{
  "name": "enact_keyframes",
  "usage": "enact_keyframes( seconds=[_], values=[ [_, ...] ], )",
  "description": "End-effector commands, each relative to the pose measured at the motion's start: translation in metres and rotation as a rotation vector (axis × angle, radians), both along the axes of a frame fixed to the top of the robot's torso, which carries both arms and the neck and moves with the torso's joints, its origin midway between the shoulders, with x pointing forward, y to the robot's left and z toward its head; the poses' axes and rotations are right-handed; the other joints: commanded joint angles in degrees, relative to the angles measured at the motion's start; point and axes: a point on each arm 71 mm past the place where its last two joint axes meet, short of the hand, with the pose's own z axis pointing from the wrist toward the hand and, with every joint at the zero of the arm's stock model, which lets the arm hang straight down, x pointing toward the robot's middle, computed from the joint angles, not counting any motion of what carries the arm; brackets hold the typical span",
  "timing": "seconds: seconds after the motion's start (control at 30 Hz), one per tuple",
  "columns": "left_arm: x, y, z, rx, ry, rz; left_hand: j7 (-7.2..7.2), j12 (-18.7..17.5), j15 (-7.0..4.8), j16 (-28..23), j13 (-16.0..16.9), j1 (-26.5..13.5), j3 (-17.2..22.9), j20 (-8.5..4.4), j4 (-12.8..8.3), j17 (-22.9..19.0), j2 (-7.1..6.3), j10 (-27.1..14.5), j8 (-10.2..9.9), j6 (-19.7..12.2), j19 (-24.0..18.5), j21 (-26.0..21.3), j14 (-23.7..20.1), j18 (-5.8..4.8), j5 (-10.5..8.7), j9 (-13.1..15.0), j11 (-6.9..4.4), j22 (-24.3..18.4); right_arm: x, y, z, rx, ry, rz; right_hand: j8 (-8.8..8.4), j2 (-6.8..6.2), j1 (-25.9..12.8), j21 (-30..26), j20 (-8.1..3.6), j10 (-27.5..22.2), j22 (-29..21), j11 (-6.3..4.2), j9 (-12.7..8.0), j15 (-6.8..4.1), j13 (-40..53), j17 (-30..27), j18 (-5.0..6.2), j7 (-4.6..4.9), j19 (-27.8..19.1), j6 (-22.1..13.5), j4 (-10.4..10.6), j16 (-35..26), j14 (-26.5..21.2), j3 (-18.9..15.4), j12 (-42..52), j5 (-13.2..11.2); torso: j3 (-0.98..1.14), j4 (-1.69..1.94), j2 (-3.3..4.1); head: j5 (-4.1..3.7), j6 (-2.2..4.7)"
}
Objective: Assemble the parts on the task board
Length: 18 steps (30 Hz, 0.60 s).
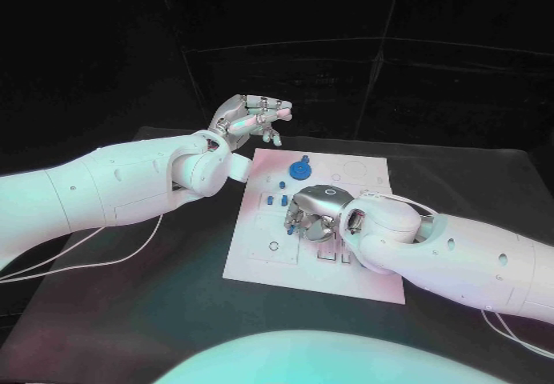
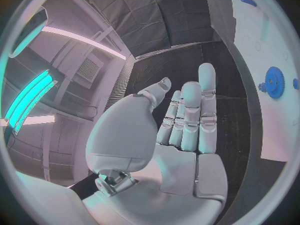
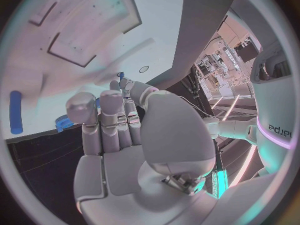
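The left hand (image 1: 250, 117) hovers above the bare black table (image 1: 150, 304) just off the far left corner of the white board (image 1: 260, 264), fingers partly curled and holding nothing. A round toothed blue gear (image 1: 299, 170) lies flat near the board's far edge, small blue pegs (image 1: 274, 198) beside the middle. The right hand (image 1: 314, 213) reaches down over the board's middle; its fingers appear to grip a small blue peg.

A robotics lab: a black table (image 1: 138, 320) curtained in black cloth (image 2: 162, 20), with strip lights (image 2: 28, 97) overhead.
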Motion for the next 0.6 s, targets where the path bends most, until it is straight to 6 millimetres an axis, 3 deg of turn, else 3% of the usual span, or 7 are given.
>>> enact_keyframes(
  seconds=[0.03,0.6],
  values=[
    [0.0001,-0.0009,0.0012,-0.007,-0.001,-0.010,0.02,0.3,0.01,0.3,0.1,0.3,-0.3,0.25,-0.1,-0.1,0.27,-0.5,0.2,-0.4,0.0,-0.4,-0.3,0.71,0.24,0.1,0.00,-0.1,-0.0006,0.0010,0.0003,-0.005,-0.007,0.010,0.37,0.03,-0.8,0.4,-0.31,0.1,0.1,0.10,0.1,-0.18,0.1,0.0,-0.46,0.11,-0.1,0.3,0.1,0.4,0.1,0.3,-0.2,0.2,-0.01,-0.01,0.00,0.08,-0.10],
    [-0.0002,-0.0008,0.0009,-0.006,0.004,-0.014,0.05,0.4,0.04,0.3,0.1,0.3,-0.3,0.27,-0.1,-0.2,0.28,-0.7,0.2,-0.5,-0.1,-0.4,-0.4,0.71,0.24,0.1,0.03,-0.1,0.0013,0.0015,-0.0034,-0.058,-0.009,0.005,0.34,0.02,-1.0,0.4,-0.28,0.0,0.0,0.14,0.1,-0.14,0.1,-0.2,-0.44,0.13,-0.2,0.3,0.1,0.4,0.0,0.3,-0.2,0.2,-0.03,0.01,0.01,0.14,-0.22]
  ],
)
